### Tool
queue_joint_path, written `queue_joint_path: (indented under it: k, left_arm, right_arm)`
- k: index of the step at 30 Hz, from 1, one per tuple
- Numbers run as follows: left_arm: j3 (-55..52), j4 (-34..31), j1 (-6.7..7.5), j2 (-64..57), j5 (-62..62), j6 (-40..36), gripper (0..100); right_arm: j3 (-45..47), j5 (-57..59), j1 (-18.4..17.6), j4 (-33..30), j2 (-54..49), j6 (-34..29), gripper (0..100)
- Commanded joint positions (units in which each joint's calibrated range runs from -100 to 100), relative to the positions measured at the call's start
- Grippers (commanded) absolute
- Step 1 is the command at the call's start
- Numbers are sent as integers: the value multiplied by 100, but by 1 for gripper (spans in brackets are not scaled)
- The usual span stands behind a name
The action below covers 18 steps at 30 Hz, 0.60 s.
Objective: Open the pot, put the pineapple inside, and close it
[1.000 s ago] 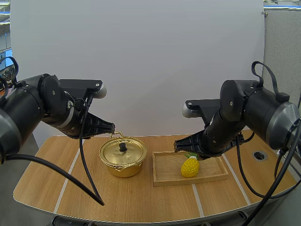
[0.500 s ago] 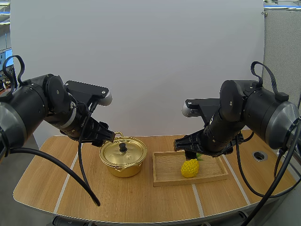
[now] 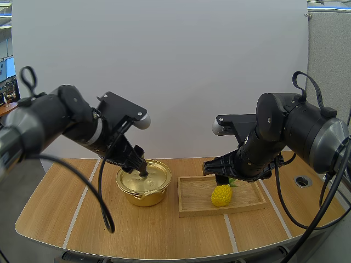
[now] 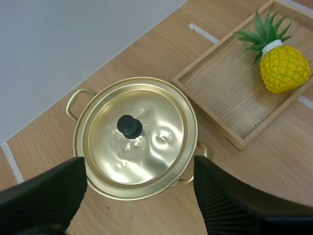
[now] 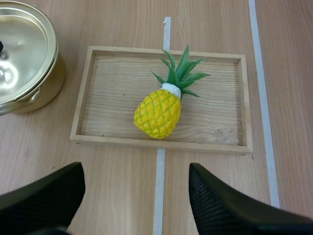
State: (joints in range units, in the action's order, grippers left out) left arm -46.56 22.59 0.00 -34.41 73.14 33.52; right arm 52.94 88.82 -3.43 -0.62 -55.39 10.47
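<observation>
Now that the left gripper [image 3: 140,166] is brought in from the table's left, it is poised over the lid knob [image 4: 129,126], jaws spread. The pot [image 4: 79,147] is still shut. The right gripper [image 5: 134,196], also spread, is held above the pineapple [image 5: 157,112] lying in the tray [image 5: 215,128].

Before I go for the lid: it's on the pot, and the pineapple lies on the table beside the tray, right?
No: the pineapple lies in the tray, as the right wrist view shows. The lid is on the pot.

You get bright, even overhead light with soft shadows. Glare mottles the lid [image 4: 146,142], and the table [image 3: 164,230] has a near edge that looks bowed.
</observation>
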Motion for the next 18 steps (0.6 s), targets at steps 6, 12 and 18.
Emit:
queue_joint_path:
  k: [6,12,18]
  left_arm:
    - [918,201,-3,1346,-217,262,100]
    - [1398,243,5,2179,-185,299,100]
    - [1609,224,32,2734,-188,346,100]
  right_arm:
    - [-54,-45,18,-8,-40,-10,100]
    - [-54,-45,18,-8,-40,-10,100]
    - [-54,-45,18,-8,-40,-10,100]
